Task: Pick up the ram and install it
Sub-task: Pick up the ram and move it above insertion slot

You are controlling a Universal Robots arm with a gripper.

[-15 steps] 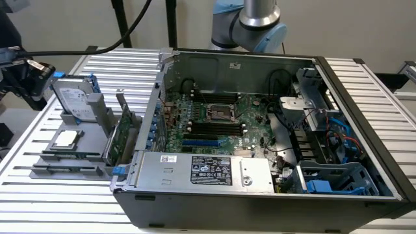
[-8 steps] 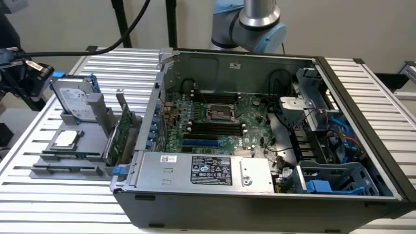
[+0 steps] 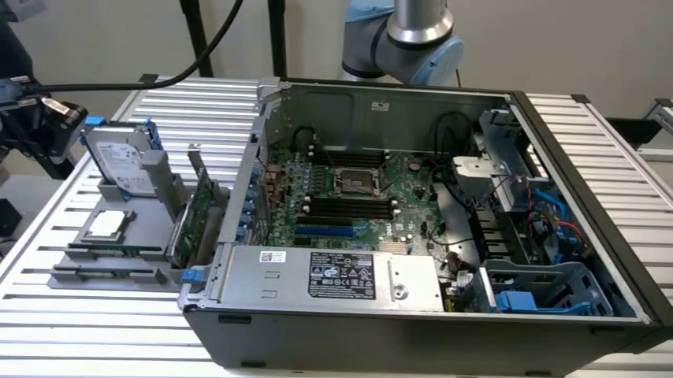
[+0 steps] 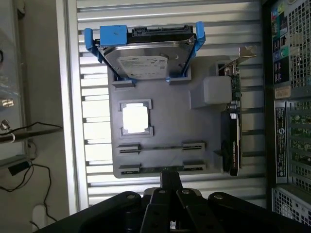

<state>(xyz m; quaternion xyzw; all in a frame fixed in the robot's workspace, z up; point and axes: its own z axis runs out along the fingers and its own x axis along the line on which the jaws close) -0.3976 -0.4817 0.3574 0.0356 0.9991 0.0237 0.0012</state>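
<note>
The gripper (image 4: 171, 178) had its 2 jaws closed together, and I could see nothing held between them. The task's thing was on the grey tray (image 4: 170, 114), beside the open computer case (image 3: 415, 321). There, 2 thin green ram sticks (image 3: 113, 253) stood on edge, parallel, each with its 2 ends in small grey holders (image 4: 193, 166). So these 2 were not installed in the black memory slots (image 3: 347, 208) of the motherboard. In the wrist view, the gripper tip looked close to 1 of the sticks, but it was well above them and did not touch.

In my judgement, such a stick was very light, stiff along its length and quite fragile. The flat faces could be slippery, and the small chips would not like hard pressure. The good place to take hold was the middle of the upper long edge, 1 finger on each face, with gentle and equal force, so that it did not tilt.
</note>
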